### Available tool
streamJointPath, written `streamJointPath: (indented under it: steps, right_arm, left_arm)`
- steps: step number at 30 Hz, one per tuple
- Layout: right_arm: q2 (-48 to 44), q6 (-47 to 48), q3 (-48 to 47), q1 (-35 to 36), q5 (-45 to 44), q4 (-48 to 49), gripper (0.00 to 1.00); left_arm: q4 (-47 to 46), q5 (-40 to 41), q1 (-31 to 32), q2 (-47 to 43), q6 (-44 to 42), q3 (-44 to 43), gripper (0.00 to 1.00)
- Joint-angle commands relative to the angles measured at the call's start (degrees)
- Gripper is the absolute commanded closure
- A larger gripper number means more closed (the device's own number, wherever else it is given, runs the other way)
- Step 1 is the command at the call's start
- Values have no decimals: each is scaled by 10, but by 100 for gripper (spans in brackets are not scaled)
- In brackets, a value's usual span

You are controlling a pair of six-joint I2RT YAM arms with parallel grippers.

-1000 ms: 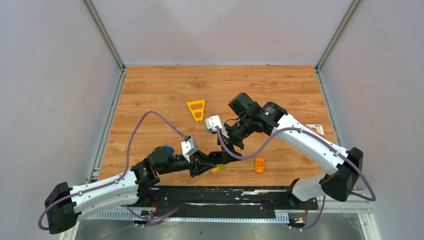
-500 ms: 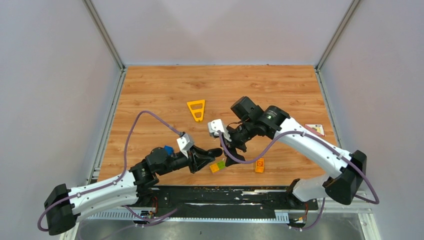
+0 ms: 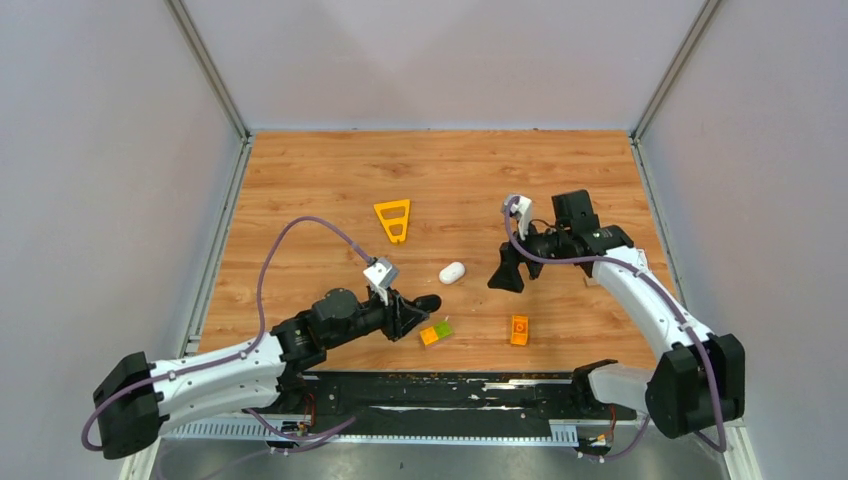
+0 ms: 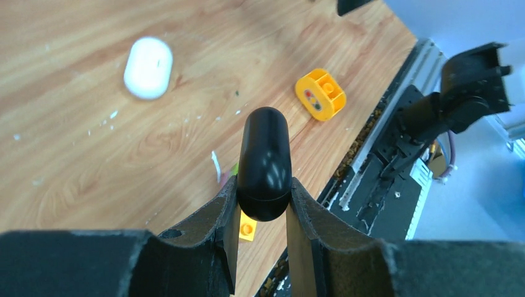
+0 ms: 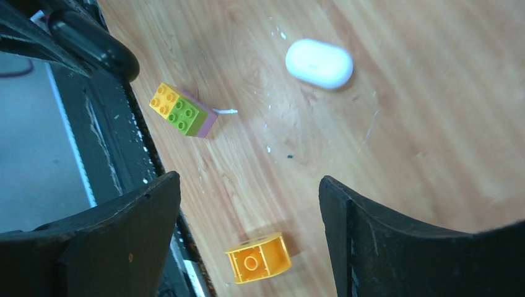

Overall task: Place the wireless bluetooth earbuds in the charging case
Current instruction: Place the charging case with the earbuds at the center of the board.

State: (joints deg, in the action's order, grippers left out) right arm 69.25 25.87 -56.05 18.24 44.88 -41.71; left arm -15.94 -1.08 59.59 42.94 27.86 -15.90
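The right arm is pulling well away to its own side now. A moment ago both arms were bunched together over the near middle of the tabletop (image 3: 330,180), and the charging case (image 3: 452,272) could not be seen among them. Now it is lying out in the open, on its own, with its lid down. It is touching nothing, sitting between the two arms and a little beyond the yellow-green brick (image 3: 435,333).

The right gripper (image 3: 505,280) is hanging spread wide and holding nothing, off to the right of the case. The left gripper (image 4: 263,192) is staying well above the table near the front edge, pressed together on a glossy black rounded piece (image 4: 265,154) that is sticking out past its fingertips toward the case. That piece is looking too big beside the case to be a bud, though I cannot say for certain what it is.

I am not seeing any earbuds on the wood. The orange brick (image 3: 519,329) is sitting well right of the case, and the yellow triangle (image 3: 393,220) is lying farther back.

To my eye the case has just come into view. With the lid shut and no bud in sight, the inserting itself seems still ahead, and opening that lid looks like the first thing needed.
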Motion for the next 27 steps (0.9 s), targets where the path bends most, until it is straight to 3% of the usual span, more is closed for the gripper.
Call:
streamJointPath:
  steps: [1,9,19,27]
  right_arm:
    - [-3,-97,75,-58,118,123,18]
    - [8,-46,128,-81,145,155,18]
    - [1,-28,132,-95,137,153,18]
    - [-12,-21,129,-106,115,155,18]
  left_arm:
    - [15,36,1,72,120,-41,98]
    - [-102,44,1,256,233,-87,90]
    - [-96,-45,-1,476,286,-241,78]
    - [-108,-62,-1,554,321,-289,71]
